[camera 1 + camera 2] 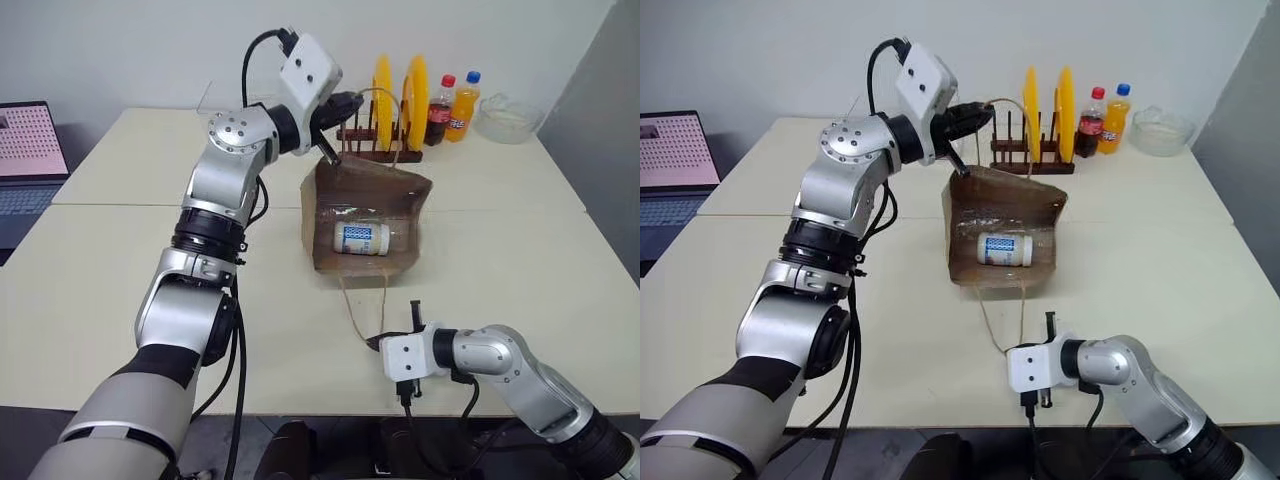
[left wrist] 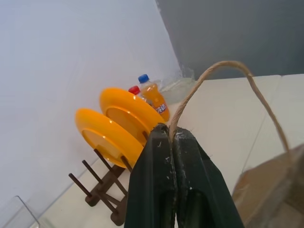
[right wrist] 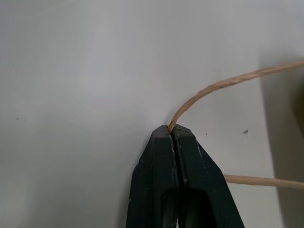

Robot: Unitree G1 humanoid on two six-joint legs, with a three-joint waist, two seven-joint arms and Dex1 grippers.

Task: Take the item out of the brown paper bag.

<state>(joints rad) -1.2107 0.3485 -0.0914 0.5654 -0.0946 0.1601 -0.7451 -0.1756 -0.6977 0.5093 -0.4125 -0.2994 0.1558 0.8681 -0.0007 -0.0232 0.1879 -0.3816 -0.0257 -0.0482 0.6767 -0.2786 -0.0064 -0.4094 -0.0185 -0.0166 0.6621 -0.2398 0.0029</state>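
The brown paper bag (image 1: pixel 366 228) lies near the middle of the pale table (image 1: pixel 520 260), its mouth gaping toward the robot, and inside it, resting on the lower wall, lies the item (image 1: pixel 361 237), a small white container with a blue-patterned label, on its side. One cord handle (image 2: pixel 223 71) arcs up from the bag's far upper edge into the left gripper (image 1: pixel 345 103), whose jaws are pinched tight on the cord and hold that edge raised above the table. The other handle (image 1: pixel 366 305) trails across the tabletop toward the robot and ends in the right gripper (image 3: pixel 171 130), likewise clamped on its cord, low and close to the table's near edge. Behind the bag stand a wooden rack (image 1: pixel 365 132) with two yellow plates (image 1: pixel 415 88), two drink bottles (image 1: pixel 452 106) and a clear bowl (image 1: pixel 508 118); a laptop (image 1: pixel 28 150) sits far off on the robot's left. The risks I see come from those thin cords: pulling the two handles further apart could tear one from the creased paper or let it slip through the pads, dropping the bag shut. Lifting the upper edge higher could drag or tip the whole bag, sending the container rolling out uncontrolled or back toward the rack. And both grippers are occupied, so freeing one to reach in may collapse the opening.
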